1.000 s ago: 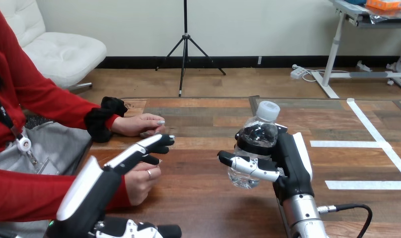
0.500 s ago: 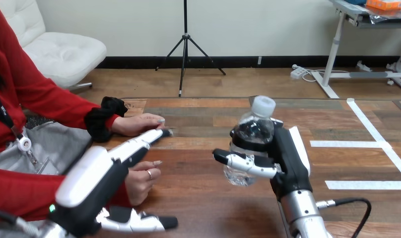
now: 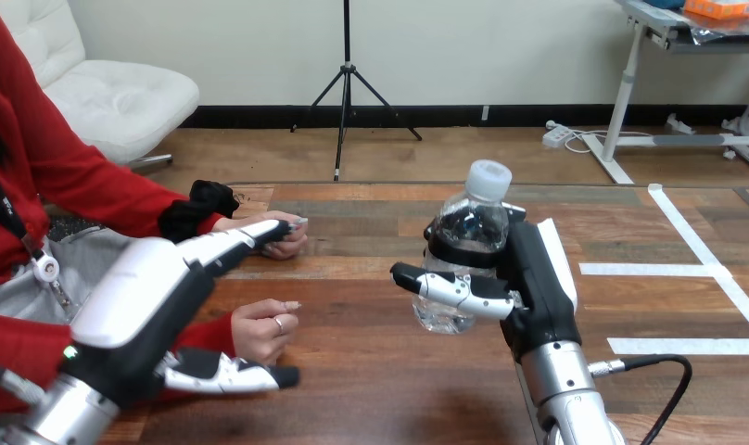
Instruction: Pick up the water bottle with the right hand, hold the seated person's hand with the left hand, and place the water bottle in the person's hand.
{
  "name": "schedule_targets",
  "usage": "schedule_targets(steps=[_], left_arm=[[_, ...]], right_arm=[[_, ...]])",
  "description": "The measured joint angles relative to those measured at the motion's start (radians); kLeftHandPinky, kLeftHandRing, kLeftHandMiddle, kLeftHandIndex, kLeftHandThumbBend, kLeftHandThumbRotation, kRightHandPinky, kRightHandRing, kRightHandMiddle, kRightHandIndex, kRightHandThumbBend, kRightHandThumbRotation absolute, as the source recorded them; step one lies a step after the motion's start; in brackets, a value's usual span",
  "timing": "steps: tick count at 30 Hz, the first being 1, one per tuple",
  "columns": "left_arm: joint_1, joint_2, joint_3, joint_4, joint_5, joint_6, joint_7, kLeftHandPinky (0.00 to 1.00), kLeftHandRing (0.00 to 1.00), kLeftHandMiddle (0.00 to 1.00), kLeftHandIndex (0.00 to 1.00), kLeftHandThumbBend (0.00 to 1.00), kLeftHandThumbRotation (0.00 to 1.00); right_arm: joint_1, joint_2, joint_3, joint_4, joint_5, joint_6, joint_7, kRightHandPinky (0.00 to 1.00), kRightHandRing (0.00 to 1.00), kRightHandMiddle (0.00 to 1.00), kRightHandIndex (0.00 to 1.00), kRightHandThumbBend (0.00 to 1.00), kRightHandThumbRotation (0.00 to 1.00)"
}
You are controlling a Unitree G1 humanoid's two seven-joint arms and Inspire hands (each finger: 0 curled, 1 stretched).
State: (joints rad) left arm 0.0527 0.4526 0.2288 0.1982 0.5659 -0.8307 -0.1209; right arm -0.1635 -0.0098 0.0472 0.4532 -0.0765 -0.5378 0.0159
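Wooden table (image 3: pixel 371 389) planks run across the view, with white tape strips (image 3: pixel 723 278) laid at the right side. Coming in from the lower left, the robot's left arm ends in the left hand (image 3: pixel 158 297), its fingers (image 3: pixel 246 243) stretched out straight and its thumb (image 3: pixel 227 375) spread apart below them, gripping nothing. The right hand (image 3: pixel 533 287) stands at centre right, its fingers and thumb wrapped round the clear water bottle (image 3: pixel 463 236), which it holds nearly upright, tilted slightly with its top toward the right. Whether the bottle's base clears the wood cannot be told. 2 of the person's hands lie at the left. The farther hand (image 3: pixel 292 243) rests curled on the table, under the left hand's fingertips; contact cannot be told. The nearer hand (image 3: pixel 260 329) is loosely curled, lying between the left hand's fingers and thumb. Smallest is the bottle's white cap (image 3: pixel 489 178).
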Motion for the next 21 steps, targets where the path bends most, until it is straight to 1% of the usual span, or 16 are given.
schedule_targets(steps=[7, 15, 21], left_arm=[[-0.013, 0.053, -0.014, 0.000, 0.033, 0.051, 0.013, 0.65, 0.72, 0.77, 0.81, 1.00, 0.37], [-0.018, 0.102, -0.029, 0.000, 0.074, 0.091, 0.035, 0.64, 0.73, 0.78, 0.83, 1.00, 0.39], [-0.022, 0.141, -0.042, 0.002, 0.088, 0.127, 0.036, 0.65, 0.74, 0.80, 0.84, 1.00, 0.41]], right_arm=[[0.001, 0.003, 0.001, -0.015, 0.002, 0.008, 0.016, 0.24, 0.29, 0.35, 0.38, 0.86, 0.03], [0.001, 0.004, 0.002, -0.020, 0.003, 0.017, 0.022, 0.24, 0.29, 0.35, 0.38, 0.87, 0.05], [0.005, 0.003, 0.001, -0.028, 0.003, 0.026, 0.023, 0.24, 0.29, 0.35, 0.38, 0.86, 0.05]])
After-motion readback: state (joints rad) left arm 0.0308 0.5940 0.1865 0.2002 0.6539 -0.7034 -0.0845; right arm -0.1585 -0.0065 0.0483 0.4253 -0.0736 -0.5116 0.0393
